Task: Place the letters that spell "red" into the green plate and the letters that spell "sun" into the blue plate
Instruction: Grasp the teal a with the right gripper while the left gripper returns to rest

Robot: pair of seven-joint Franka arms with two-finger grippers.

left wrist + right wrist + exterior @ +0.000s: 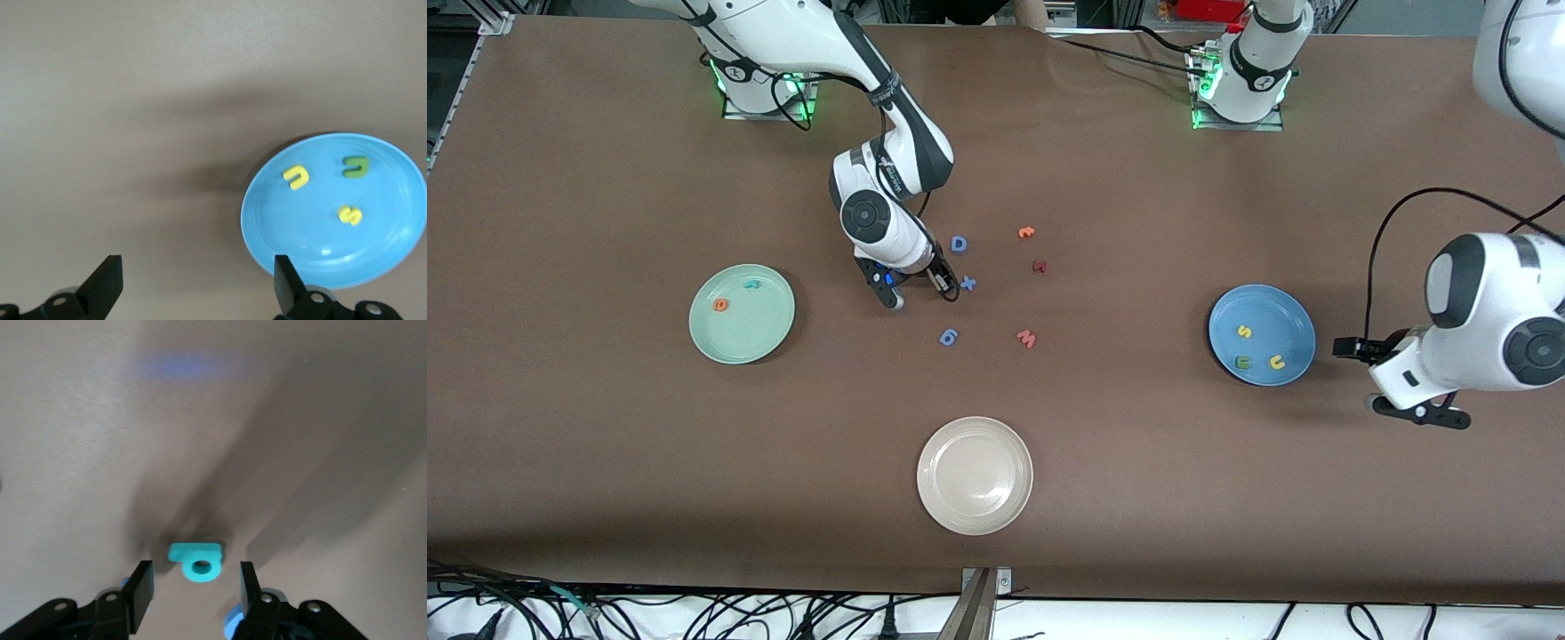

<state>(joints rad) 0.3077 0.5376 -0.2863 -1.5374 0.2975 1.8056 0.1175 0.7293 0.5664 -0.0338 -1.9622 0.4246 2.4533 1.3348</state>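
We see the teal d (195, 561) lying flat on the bare table, between the fingers of the right gripper (193, 583). The fingers stand half apart on either side of it, with a small gap on each side, so it is not gripped. In the front view the hand hides the d. The spot is at about 3 o'clock from the green plate (775, 336) and well apart from it, with the blue D (959, 244) near at about 1 o'clock. The right arm comes from its base at the table's 11 o'clock, bent at the elbow, with its wrist turned down close to the table.

On the green plate lie the orange e (720, 305) and the teal r (752, 285). On the blue plate (1221, 313) lie the yellow s (1244, 332), the yellow u (1277, 362) and the green n (1243, 362).

The left gripper (197, 267) is spread wide and holds nothing. It hangs over the table just beside the blue plate, at that plate's 3 o'clock, with the hand tilted toward the plate.

Between the plates a blue x (967, 284), a blue 6 (949, 336), an orange letter (1026, 233), a dark red letter (1039, 265) and a pink w (1026, 338) lie loose. The off-white plate (975, 526) sits at 6 o'clock.
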